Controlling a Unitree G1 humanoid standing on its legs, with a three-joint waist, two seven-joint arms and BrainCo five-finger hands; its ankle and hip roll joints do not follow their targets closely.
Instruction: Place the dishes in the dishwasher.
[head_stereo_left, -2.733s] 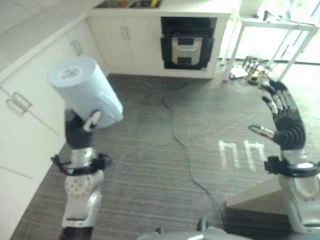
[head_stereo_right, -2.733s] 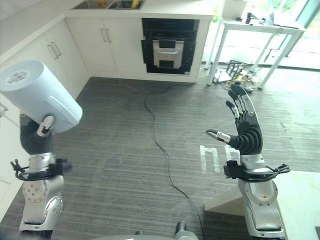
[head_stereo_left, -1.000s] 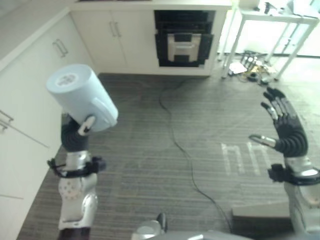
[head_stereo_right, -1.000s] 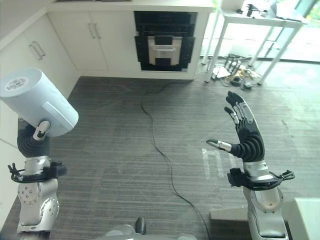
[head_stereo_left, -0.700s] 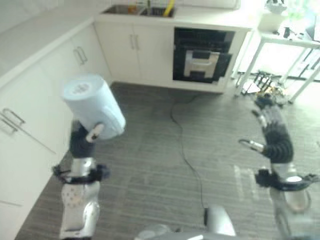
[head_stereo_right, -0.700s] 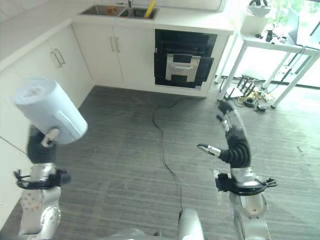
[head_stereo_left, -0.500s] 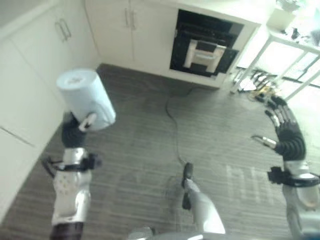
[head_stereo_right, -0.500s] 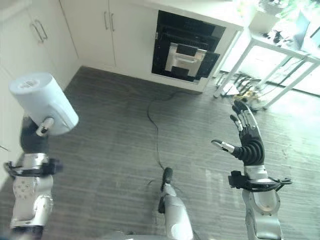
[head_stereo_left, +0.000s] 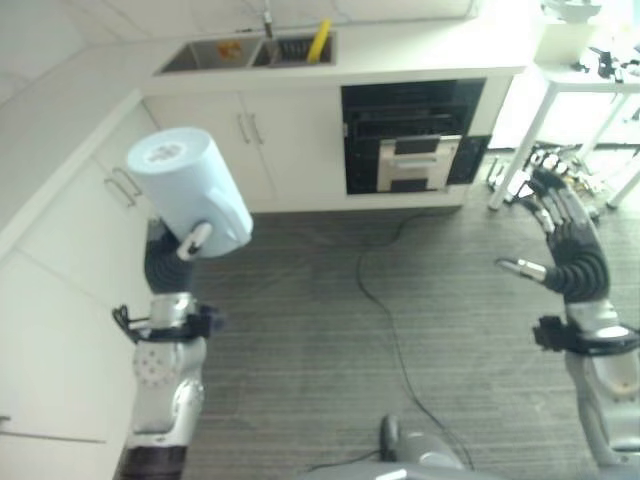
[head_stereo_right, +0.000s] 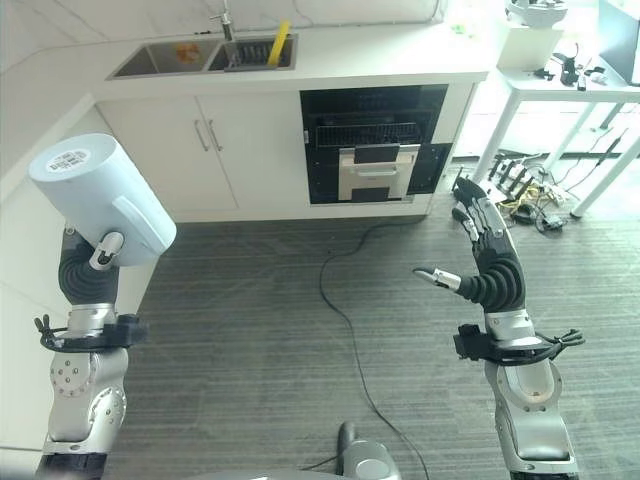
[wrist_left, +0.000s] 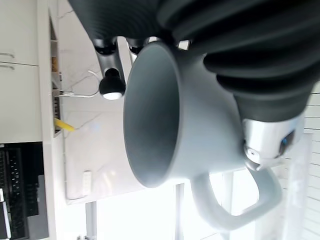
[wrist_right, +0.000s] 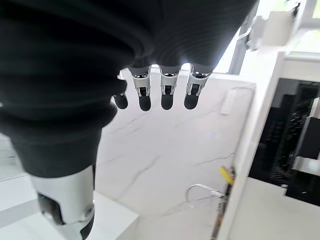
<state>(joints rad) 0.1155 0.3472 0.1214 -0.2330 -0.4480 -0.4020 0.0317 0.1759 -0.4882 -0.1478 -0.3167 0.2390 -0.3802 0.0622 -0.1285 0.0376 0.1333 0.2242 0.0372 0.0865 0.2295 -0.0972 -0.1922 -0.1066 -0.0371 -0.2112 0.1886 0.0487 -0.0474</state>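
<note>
The pale blue mug (head_stereo_right: 100, 202) is held up in the air, upside down and tilted, in the left hand (head_stereo_right: 86, 270), whose fingers curl round it. Across the room the dishwasher (head_stereo_right: 374, 145) stands open under the counter (head_stereo_right: 400, 60), beside the sink (head_stereo_right: 205, 55). The right hand (head_stereo_right: 487, 265) is raised, fingers straight, holding nothing.

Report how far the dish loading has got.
Done: the dishwasher stands open under the counter, its rack showing; whether it holds dishes cannot be told. In hand: the left hand has its fingers curled round a pale blue mug, raised well short of the machine. The right hand is open and empty. Left: cross the floor and set the mug in the rack.
</note>
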